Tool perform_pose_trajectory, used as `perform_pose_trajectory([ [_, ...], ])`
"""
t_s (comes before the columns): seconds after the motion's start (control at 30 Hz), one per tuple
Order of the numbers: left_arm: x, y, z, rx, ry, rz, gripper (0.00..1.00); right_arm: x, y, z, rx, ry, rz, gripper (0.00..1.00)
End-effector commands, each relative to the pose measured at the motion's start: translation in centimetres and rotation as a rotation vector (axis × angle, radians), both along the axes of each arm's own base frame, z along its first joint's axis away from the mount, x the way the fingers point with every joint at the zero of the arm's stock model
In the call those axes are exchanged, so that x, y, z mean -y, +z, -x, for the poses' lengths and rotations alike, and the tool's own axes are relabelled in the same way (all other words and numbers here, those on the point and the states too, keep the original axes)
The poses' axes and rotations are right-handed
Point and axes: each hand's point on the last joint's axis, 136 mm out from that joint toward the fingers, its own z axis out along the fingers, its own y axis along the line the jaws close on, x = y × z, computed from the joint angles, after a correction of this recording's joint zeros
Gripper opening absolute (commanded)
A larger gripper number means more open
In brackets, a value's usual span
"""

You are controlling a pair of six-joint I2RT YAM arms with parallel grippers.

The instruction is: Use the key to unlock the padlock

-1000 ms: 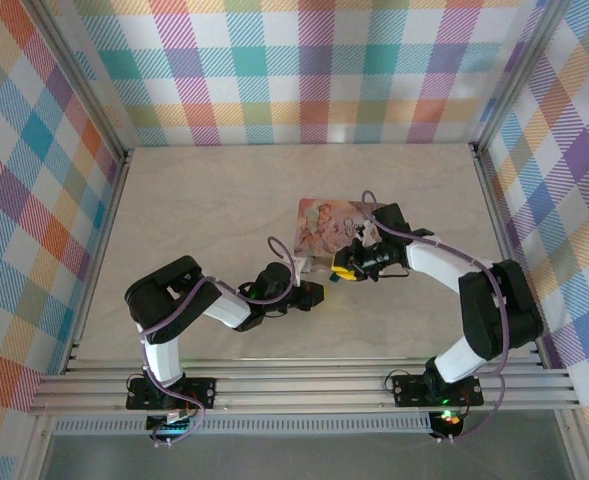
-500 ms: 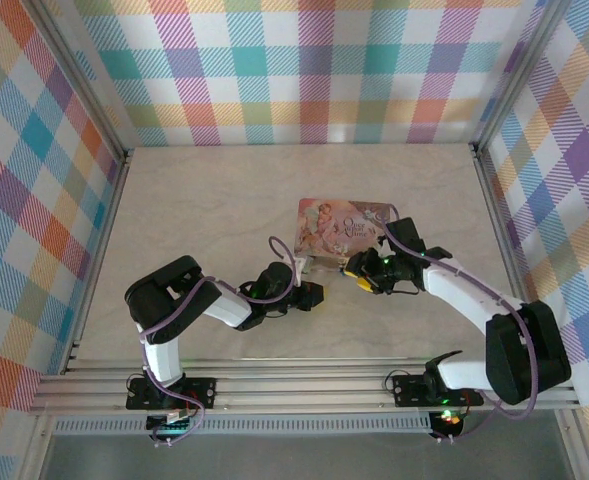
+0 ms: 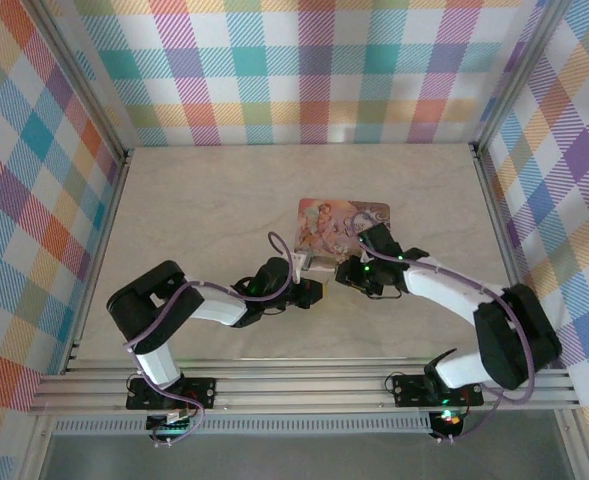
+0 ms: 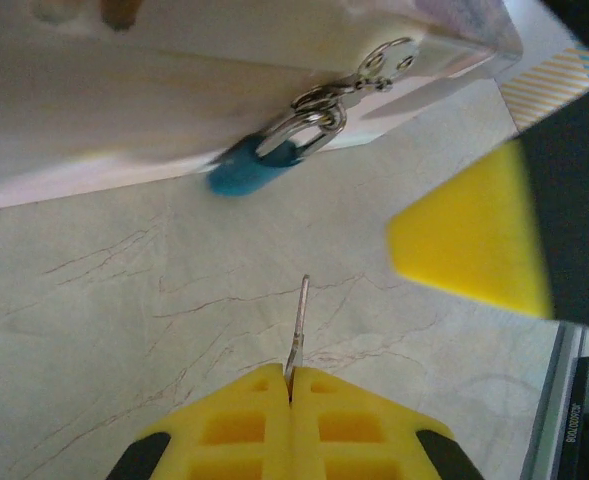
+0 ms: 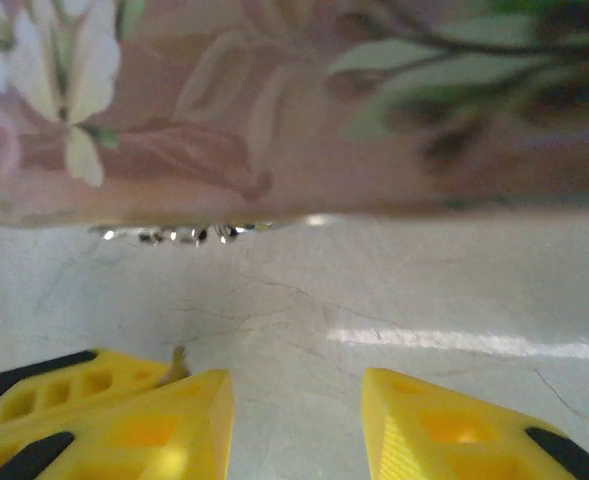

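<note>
In the left wrist view my left gripper [image 4: 291,385] is shut on the key [image 4: 299,318], whose thin metal blade sticks out forward over the table. Ahead of it the blue padlock [image 4: 246,172] lies against the edge of a floral box [image 4: 174,90], its shackle and key rings [image 4: 359,80] pointing right. My right gripper [image 5: 296,400] is open with bare table between its fingers, facing the box's edge [image 5: 304,110]. From above, the left gripper [image 3: 309,291] and right gripper [image 3: 347,272] sit close together just below the box [image 3: 340,220].
The right gripper's yellow finger [image 4: 471,240] stands to the right of the key's path in the left wrist view. The left gripper's finger [image 5: 44,410] shows at the lower left of the right wrist view. Plaid walls and metal rails [image 3: 304,385] enclose the table.
The right gripper swung out to the right, then came back left, close to the left gripper. The left arm's elbow shifted left while its gripper stayed put.
</note>
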Motion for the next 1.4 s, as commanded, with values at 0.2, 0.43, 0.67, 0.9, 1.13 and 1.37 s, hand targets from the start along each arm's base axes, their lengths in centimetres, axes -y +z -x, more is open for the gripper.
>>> perform_pose_trajectory([
  [0.2,-0.7,1.2,0.6,0.055,-0.019,-0.04,0.0,-1.5,-0.4,-4.0,0.11,0.015,0.116,0.45],
  [0.43,-1.7,0.8,0.5,0.056,-0.01,-0.052,0.0,-2.0,-0.5,-5.2,0.191,0.019,0.225,0.47],
  [0.67,-2.3,0.5,0.5,0.051,-0.003,-0.05,0.0,-1.7,-1.5,-5.9,0.214,0.016,0.291,0.47],
  [0.9,-2.7,0.1,0.7,0.044,-0.003,-0.058,0.0,-1.7,-1.7,-6.8,0.254,0.009,0.312,0.43],
  [1.13,-2.7,0.0,0.6,0.043,-0.012,-0.058,0.0,-1.8,-1.2,-7.2,0.276,0.024,0.322,0.35],
  [1.37,-2.9,0.1,0.8,0.043,-0.013,-0.058,0.0,-1.6,-1.3,-7.2,0.277,0.041,0.34,0.27],
])
